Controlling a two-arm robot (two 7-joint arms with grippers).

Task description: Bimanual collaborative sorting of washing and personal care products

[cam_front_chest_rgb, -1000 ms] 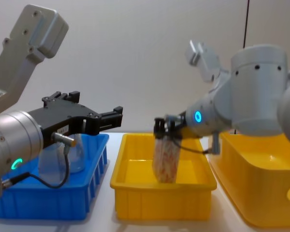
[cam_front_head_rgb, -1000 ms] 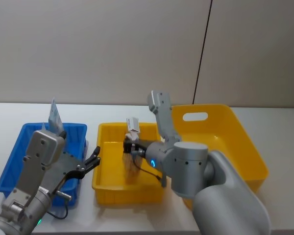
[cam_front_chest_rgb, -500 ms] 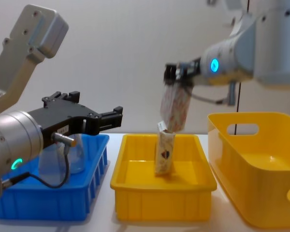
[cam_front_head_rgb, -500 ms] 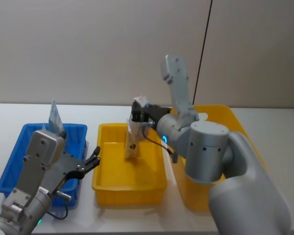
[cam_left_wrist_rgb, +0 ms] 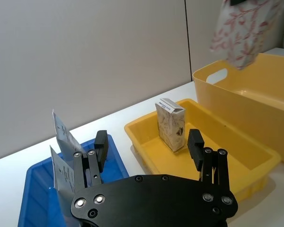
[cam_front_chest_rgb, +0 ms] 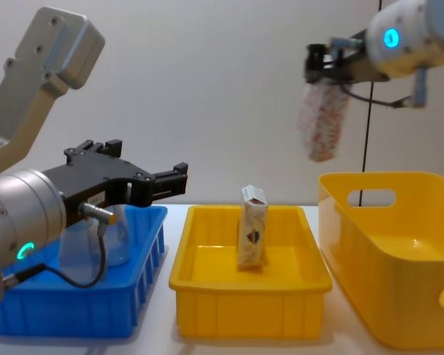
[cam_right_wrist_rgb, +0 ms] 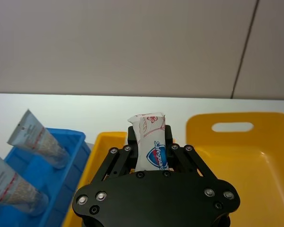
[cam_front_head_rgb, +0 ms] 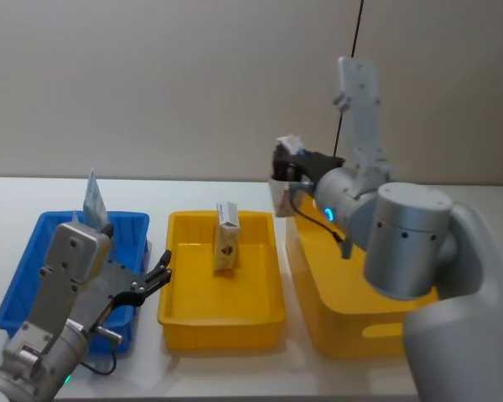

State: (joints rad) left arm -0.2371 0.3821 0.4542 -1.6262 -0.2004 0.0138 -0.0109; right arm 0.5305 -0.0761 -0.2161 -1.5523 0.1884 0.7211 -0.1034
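Observation:
My right gripper (cam_front_chest_rgb: 327, 76) is shut on a white pack with reddish print (cam_front_chest_rgb: 323, 122), holding it in the air by the left rim of the large yellow bin (cam_front_chest_rgb: 399, 303). The same pack (cam_right_wrist_rgb: 151, 135) sits upright between the fingers in the right wrist view. A small carton (cam_front_head_rgb: 226, 237) stands upright in the small yellow tray (cam_front_head_rgb: 219, 320). Two pale pouches (cam_right_wrist_rgb: 36, 137) stand in the blue bin (cam_front_head_rgb: 27, 276). My left gripper (cam_front_head_rgb: 157, 279) hovers open and holding nothing by the blue bin's right side.
The three containers stand in a row on the white table: blue bin (cam_front_chest_rgb: 74, 316) left, small yellow tray (cam_front_chest_rgb: 244, 305) middle, large yellow bin (cam_front_head_rgb: 356, 328) right. A grey wall is close behind. Bare table lies behind the bins.
My right gripper has lifted the printed pack out of the small yellow tray and carried it up and right toward the large bin. The carton stays standing in the tray. The left arm has not moved.

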